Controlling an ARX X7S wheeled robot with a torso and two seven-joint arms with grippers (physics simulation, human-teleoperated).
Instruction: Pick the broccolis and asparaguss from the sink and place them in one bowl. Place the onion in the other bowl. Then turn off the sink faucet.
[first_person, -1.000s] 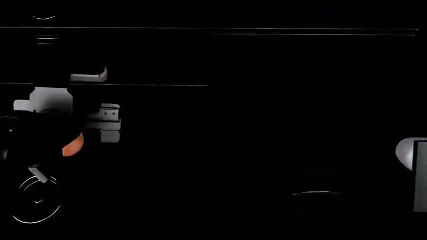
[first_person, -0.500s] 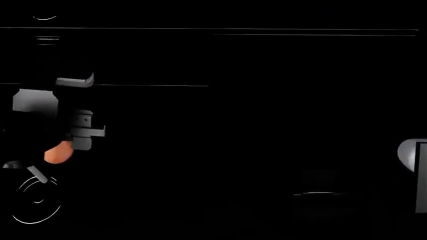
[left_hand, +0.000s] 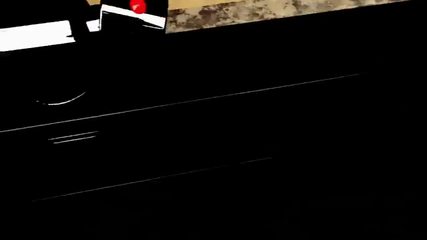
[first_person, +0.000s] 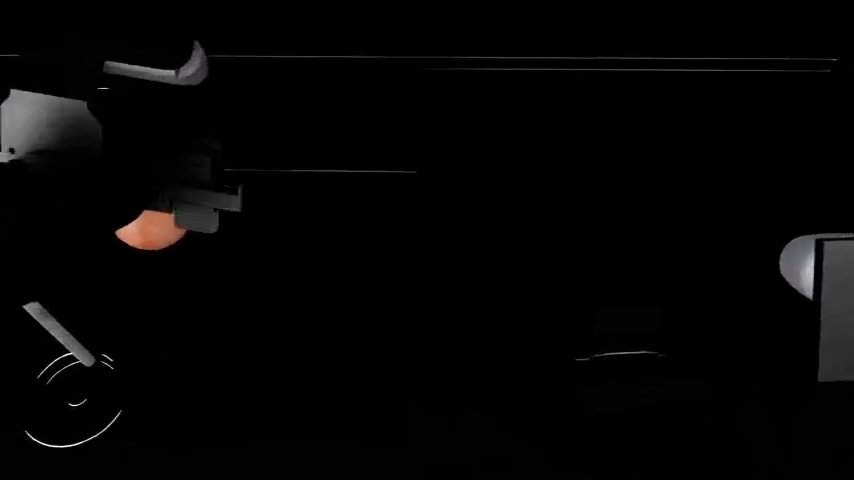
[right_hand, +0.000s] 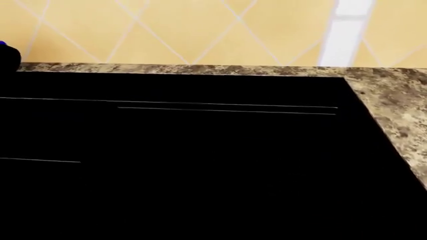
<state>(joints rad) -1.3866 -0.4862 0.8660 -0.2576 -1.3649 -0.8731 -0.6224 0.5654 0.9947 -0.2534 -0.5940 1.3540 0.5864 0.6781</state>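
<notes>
The onion, an orange-pink lump, hangs beneath the left gripper, seemingly clamped and carried clear of the dark sink toward a bowl. The right gripper's opening cannot be told; granite countertop borders the basin.

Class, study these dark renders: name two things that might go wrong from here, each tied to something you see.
1. The orange-pink item sits at the left gripper, but the jaws are lost in the dark; a weak grip might drop it.
2. Only a thin outline shows the round rim below, so aiming a placement there may miss.
</notes>
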